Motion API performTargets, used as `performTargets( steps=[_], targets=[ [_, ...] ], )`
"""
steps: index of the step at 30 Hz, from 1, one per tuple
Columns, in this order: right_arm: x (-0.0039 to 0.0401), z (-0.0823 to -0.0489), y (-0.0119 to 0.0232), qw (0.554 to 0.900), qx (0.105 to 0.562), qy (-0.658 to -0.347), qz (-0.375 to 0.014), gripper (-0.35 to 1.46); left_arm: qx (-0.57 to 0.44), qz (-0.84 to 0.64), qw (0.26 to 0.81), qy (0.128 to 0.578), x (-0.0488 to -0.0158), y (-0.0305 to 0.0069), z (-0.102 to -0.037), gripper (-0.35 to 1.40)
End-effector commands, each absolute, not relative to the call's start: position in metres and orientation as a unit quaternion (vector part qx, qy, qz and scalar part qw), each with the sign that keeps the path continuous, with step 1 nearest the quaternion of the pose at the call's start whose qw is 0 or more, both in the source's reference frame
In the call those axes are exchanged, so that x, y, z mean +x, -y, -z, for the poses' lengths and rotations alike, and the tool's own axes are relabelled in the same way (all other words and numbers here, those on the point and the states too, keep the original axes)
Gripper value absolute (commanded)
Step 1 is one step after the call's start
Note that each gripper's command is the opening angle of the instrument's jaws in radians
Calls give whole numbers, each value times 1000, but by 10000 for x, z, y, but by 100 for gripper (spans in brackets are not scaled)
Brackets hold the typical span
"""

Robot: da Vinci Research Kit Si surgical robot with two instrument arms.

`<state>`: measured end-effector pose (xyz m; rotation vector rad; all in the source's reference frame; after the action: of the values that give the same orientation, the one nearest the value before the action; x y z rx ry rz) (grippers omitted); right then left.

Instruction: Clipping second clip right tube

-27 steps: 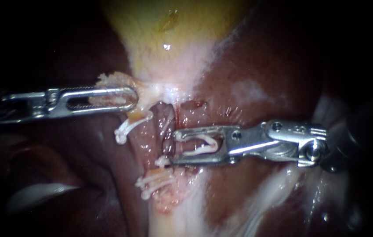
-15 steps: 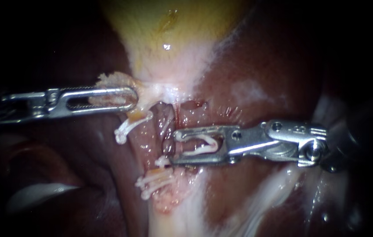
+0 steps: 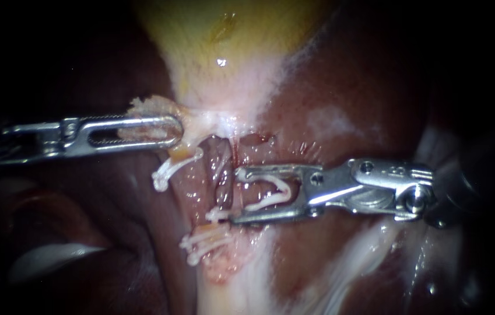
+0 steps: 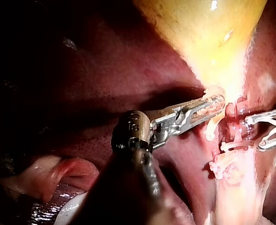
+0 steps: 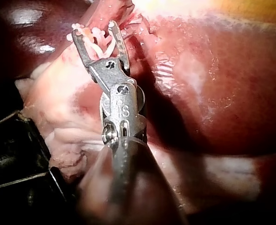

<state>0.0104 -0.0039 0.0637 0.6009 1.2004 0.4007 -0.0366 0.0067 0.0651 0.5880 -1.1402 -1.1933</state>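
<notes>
My right instrument [image 3: 234,196] comes in from the right, its jaws standing apart with a white clip [image 3: 276,189] spread between them, touching both. The pink right tube [image 3: 224,175] stands at the mouth of these jaws. The right wrist view shows the same clip [image 5: 98,44] in the spread jaws [image 5: 93,29]. My left instrument [image 3: 178,131] is shut on pale tissue [image 3: 148,108] at the neck of the yellow gallbladder [image 3: 224,41]. Another white clip [image 3: 168,169] sits on the left tube, and several more [image 3: 203,242] lie lower down.
Dark red liver [image 3: 364,87] surrounds the field. A white band of tissue [image 3: 352,256] runs under the right instrument's shaft. A pale fold [image 3: 49,259] lies at the lower left. In the right wrist view a dark frame [image 5: 16,159] lies beside the shaft.
The right instrument's jaws have spread wider, and the white clip between them has opened with them. The left instrument and the tissue it holds have stayed put.
</notes>
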Motion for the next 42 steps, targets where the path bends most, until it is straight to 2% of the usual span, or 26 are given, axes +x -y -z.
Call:
performTargets(
  steps=[1, 11, 27, 42],
  targets=[
    [104, -638, 39, 764, 276, -553, -185, 47, 258, 523, 640, 500, -366, -67, -651, -35],
    [101, -645, 39, 767, 266, -551, -190, 50, 258, 523, 640, 500, -366, -67, -651, -35],
    [93, -674, 42, 766, 271, -547, -203, 50, 258, 523, 640, 500, -365, -67, -651, -35],
    [109, -705, 55, 761, 286, -538, -224, 50, 258, 523, 640, 500, -365, -67, -651, -35]
  ],
)
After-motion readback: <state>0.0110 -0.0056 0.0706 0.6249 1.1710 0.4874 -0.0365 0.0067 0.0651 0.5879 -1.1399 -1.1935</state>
